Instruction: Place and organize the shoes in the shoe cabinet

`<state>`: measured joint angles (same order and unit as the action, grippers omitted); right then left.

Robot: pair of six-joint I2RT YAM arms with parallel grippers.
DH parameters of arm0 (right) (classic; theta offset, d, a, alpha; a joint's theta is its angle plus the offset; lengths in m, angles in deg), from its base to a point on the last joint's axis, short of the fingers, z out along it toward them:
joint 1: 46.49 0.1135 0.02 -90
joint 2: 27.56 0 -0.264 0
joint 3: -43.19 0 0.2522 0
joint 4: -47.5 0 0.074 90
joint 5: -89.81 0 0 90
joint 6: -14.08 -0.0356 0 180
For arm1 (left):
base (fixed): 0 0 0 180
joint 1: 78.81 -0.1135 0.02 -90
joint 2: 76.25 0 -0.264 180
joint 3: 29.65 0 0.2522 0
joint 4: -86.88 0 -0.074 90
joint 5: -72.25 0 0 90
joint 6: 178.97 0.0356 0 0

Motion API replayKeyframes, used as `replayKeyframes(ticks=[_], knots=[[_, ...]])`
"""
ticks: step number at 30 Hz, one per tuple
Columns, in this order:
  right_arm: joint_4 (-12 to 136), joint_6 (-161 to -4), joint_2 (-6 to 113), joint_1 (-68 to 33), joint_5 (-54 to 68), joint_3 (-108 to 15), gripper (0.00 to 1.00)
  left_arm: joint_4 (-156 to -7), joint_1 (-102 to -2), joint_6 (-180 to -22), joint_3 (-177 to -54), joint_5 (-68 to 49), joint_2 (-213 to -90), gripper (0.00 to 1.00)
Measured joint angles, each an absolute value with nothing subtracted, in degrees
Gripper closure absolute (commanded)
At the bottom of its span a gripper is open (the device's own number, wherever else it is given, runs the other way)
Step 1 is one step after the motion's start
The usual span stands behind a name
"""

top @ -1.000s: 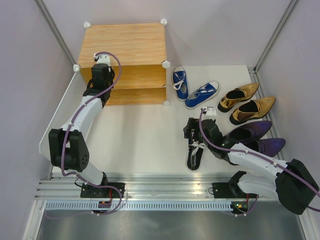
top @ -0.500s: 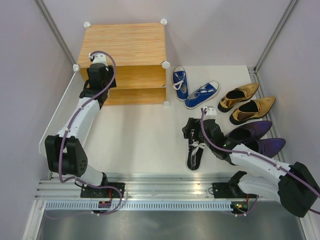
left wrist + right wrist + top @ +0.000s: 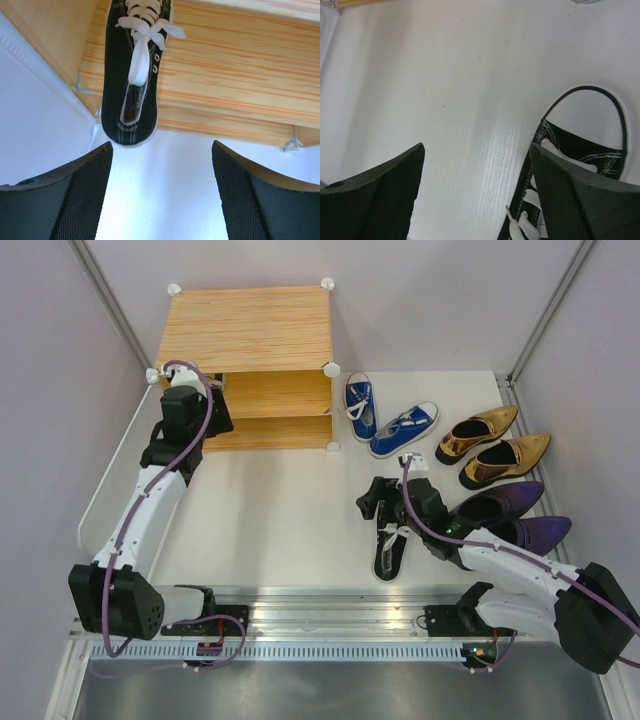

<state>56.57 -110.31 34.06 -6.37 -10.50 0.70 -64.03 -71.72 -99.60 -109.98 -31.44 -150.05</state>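
The wood-grain shoe cabinet [image 3: 245, 330] stands at the back left. One black sneaker [image 3: 132, 75] with white laces lies on its upper shelf, heel toward the front edge. My left gripper [image 3: 222, 405] is open and empty just in front of that shelf, also shown in the left wrist view [image 3: 161, 150]. The other black sneaker [image 3: 390, 545] lies on the table. My right gripper [image 3: 372, 502] is open and empty over its upper left side. In the right wrist view [image 3: 477, 150], the right finger overlaps the sneaker [image 3: 580, 150].
Two blue sneakers [image 3: 403, 430] lie right of the cabinet. Two gold heels [image 3: 478, 433] and two purple heels [image 3: 498, 502] lie at the right, close to the right arm. A pale white panel [image 3: 110, 475] runs along the table's left side.
My left gripper has drawn back out of the cabinet toward the left front, leaving the black sneaker on the shelf. My right gripper has shifted slightly left.
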Motion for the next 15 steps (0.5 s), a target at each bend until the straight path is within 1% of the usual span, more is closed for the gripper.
replayKeyframes(ticks=[5,10,15], knots=[[52.9,-113.7,37.9,-6.4,-5.0,0.0,0.15,-58.0,-71.7,-101.3,-109.7,-28.7,-144.2,0.17],[49.3,-116.7,41.6,-6.4,-0.6,-0.8,0.15,-56.6,-71.7,-103.3,-103.9,-28.4,-136.3,0.18],[47.9,-118.0,41.9,-6.4,1.4,-0.8,0.15,-55.7,-71.8,-106.8,-98.7,-29.9,-136.9,0.20]])
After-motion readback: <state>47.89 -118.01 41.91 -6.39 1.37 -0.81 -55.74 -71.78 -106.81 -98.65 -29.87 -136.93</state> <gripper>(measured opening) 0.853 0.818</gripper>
